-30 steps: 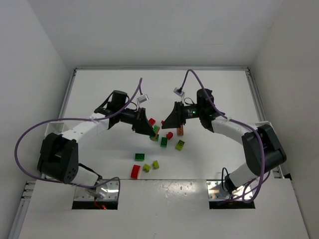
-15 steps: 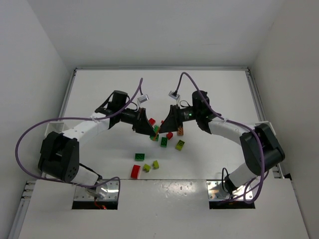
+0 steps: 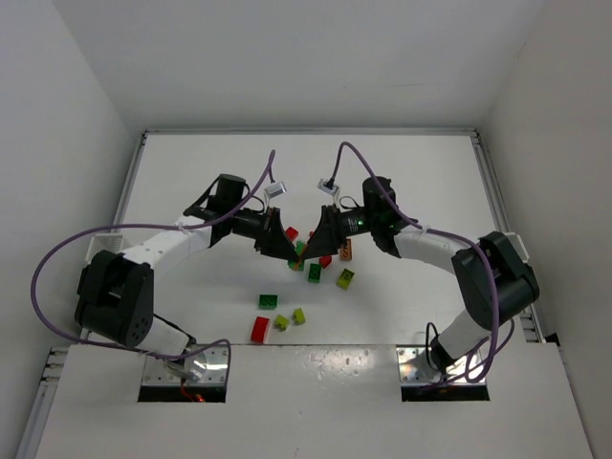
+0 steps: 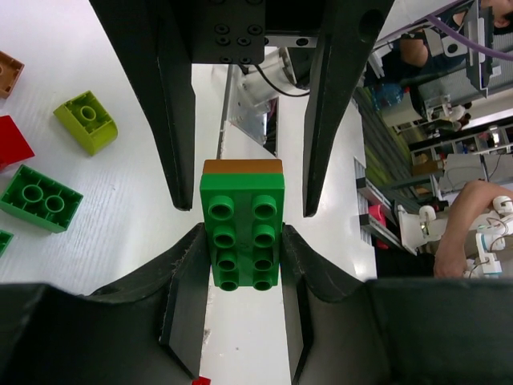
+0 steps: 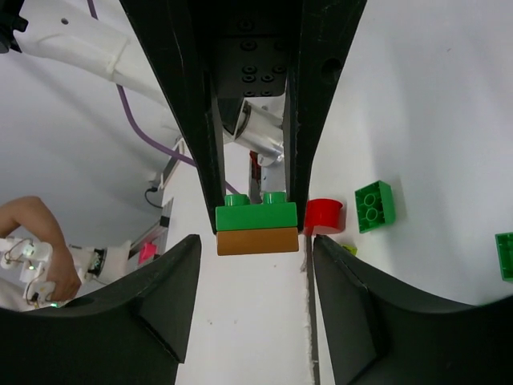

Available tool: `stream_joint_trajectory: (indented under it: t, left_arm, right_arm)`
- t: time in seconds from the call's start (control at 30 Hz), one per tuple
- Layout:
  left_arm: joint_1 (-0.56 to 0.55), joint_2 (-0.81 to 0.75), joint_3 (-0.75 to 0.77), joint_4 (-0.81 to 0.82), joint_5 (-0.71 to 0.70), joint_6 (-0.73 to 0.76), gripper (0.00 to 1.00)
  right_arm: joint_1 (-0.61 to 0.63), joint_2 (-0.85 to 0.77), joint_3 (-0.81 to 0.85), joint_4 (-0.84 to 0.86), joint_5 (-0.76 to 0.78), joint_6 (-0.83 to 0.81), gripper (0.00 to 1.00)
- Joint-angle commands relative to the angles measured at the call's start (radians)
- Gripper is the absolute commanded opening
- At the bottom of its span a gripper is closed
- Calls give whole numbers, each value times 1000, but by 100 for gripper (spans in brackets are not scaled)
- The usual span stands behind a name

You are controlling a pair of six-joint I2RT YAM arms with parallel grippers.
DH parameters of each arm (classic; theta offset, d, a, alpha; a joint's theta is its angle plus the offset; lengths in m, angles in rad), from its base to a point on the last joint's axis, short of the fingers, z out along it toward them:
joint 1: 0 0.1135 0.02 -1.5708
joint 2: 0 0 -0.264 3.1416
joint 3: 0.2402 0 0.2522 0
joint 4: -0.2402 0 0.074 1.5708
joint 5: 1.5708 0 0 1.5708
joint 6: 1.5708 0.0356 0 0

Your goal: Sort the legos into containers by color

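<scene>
Left tool clamps lego stack, right tool straddling.

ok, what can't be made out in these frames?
Containers: only partly in view.
Top view: green-on-brown stack mostly covered by the left claw and right claw.
Left wrist: red brick cut off by left edge.
Right wrist: green brick cut off by right edge.

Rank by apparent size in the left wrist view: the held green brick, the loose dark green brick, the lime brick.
1. held green brick, though it sits nearest the camera.
2. loose dark green brick.
3. lime brick, only slightly smaller.
</scene>
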Motion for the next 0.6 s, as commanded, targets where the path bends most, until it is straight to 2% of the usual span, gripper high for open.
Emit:
stream_joint_trajectory:
  t: [0.0,0.13,0.43,0.57]
  left_arm:
    - [3,-2,14,40,35,3,0]
    - [-7,-2,14,40,35,3,0]
    - [-16,-2,-5,49,35,3,0]
    - [-25,-2,-5,49,35,-6,0]
  right_arm:
    - [7,5,17,85,-24,-20,58]
    - [7,14,27,94,-24,-11,54]
    - [16,14,36,105,-24,-11,52]
    - [16,14,36,114,-24,-11,41]
